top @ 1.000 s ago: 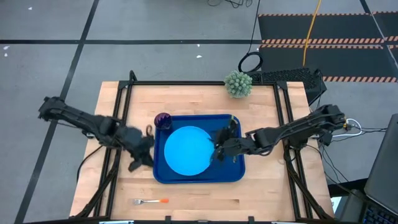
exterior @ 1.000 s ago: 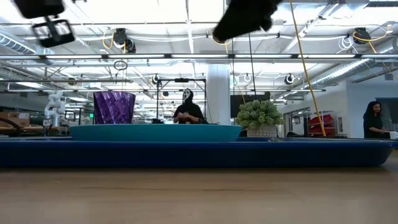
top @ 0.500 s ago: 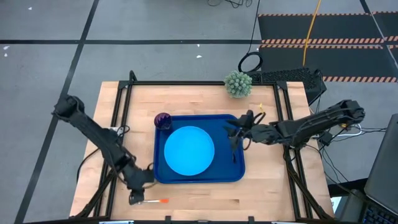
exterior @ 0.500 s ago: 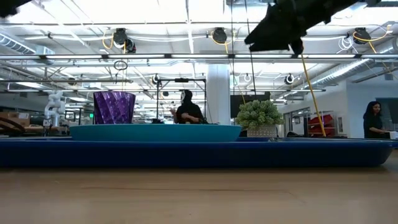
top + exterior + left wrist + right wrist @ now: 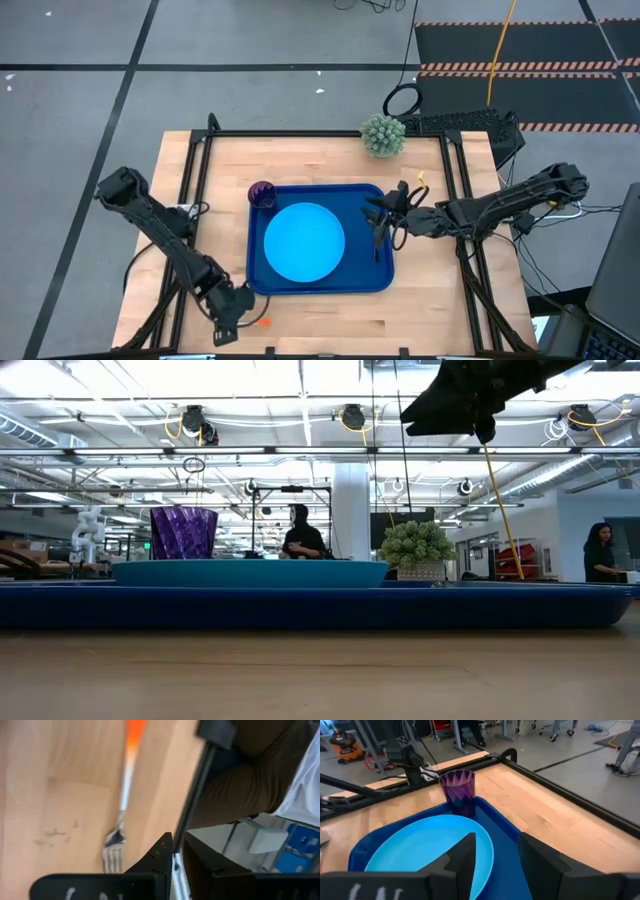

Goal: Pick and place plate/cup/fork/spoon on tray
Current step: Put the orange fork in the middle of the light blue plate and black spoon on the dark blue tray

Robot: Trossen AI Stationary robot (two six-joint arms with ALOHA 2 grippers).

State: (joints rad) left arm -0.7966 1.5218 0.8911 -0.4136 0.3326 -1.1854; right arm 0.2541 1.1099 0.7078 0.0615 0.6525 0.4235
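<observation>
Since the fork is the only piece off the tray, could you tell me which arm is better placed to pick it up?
The left. Its claw hangs right over the fork at the table's front-left edge, while the right claw hovers above the tray, far off.

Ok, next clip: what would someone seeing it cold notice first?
The bright light-blue plate in the middle of the dark blue tray, with the purple cup in the tray's far left corner. Then the left hand low at the table's near edge over the orange-handled fork, while the right hand hovers above the tray's right side.
</observation>
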